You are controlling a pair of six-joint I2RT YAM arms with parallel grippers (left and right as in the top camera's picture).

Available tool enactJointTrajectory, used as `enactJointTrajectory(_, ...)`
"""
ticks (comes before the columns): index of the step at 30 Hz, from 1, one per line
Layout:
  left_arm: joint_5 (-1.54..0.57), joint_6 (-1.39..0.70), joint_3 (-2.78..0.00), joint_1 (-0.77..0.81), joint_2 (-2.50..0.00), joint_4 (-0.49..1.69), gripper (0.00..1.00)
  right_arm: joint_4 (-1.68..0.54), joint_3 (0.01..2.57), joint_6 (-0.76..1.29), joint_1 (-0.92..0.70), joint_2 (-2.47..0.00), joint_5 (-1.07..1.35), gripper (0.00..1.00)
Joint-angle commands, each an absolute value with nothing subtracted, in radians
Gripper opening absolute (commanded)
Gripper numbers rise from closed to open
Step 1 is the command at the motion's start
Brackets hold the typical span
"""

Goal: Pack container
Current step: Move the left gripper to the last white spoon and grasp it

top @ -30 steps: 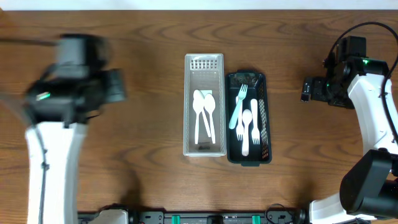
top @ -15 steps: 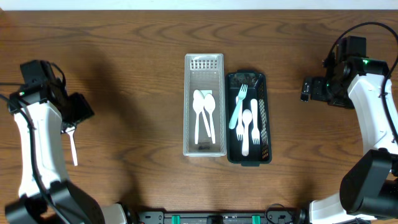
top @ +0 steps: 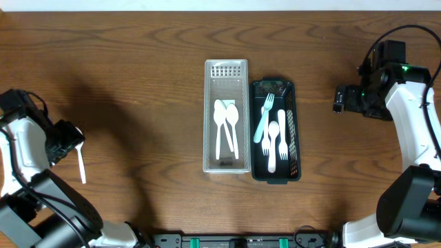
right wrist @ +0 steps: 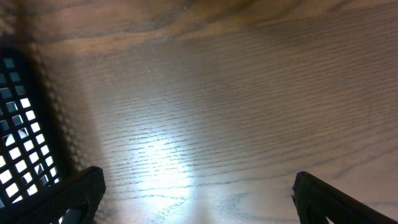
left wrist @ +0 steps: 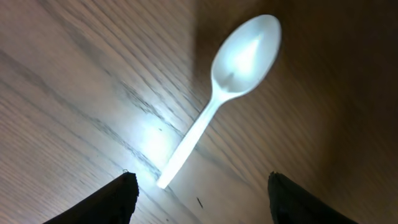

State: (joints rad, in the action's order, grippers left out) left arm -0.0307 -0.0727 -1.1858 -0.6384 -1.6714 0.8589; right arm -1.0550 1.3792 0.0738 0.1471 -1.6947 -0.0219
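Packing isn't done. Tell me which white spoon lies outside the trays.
The spoon lying alone on the bare table at the far left. The other spoons lie inside the white tray or the black tray.

White plastic spoon (left wrist: 216,101) lies flat on the wood-grain desk (left wrist: 68,87), bowl up, on a diagonal: bowl at upper right, handle running down-left. The handle end sits in a bright glare patch on the desk. Left tool (left wrist: 202,199) hangs over it, dark fingertips (left wrist: 115,200) spread wide at the bottom edge, handle end just above them, not touching.
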Motion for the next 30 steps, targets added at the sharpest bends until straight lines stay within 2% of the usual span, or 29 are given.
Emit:
enactJointTrajectory(1, -0.038, -0.033, -1.189, -0.642, -1.721, 0.845, 0.7, -1.056, 1.379, 0.062, 0.152, -1.689, -0.019, 0.99)
enactJointTrajectory(5, -0.038, -0.015, -1.189, -0.642, -1.778, 0.82, 0.71, -1.057, 1.379, 0.061, 0.152, -1.689, -0.019, 0.99)
enactJointTrajectory(12, -0.039, 0.019, -1.189, -0.642, -1.884, 0.781, 0.79, -1.057, 1.379, 0.054, 0.152, -1.689, -0.02, 0.99)
enactJointTrajectory(17, -0.072, 0.052, -1.189, -0.642, -1.947, 0.763, 0.78, -1.056, 1.379, 0.054, 0.152, -1.689, -0.02, 0.99)
enactJointTrajectory(21, -0.079, 0.043, -1.189, -0.642, -1.976, 0.764, 0.5, -1.056, 1.379, 0.054, 0.152, -1.689, -0.02, 0.99)
enactJointTrajectory(24, -0.102, 0.044, -1.189, -0.642, -1.98, 0.764, 0.42, -1.056, 1.379, 0.054, 0.152, -1.689, -0.02, 0.99)
enactJointTrajectory(30, -0.105, 0.044, -1.189, -0.642, -1.98, 0.765, 0.13, -1.059, 1.379, 0.054, 0.152, -1.689, -0.02, 0.99)
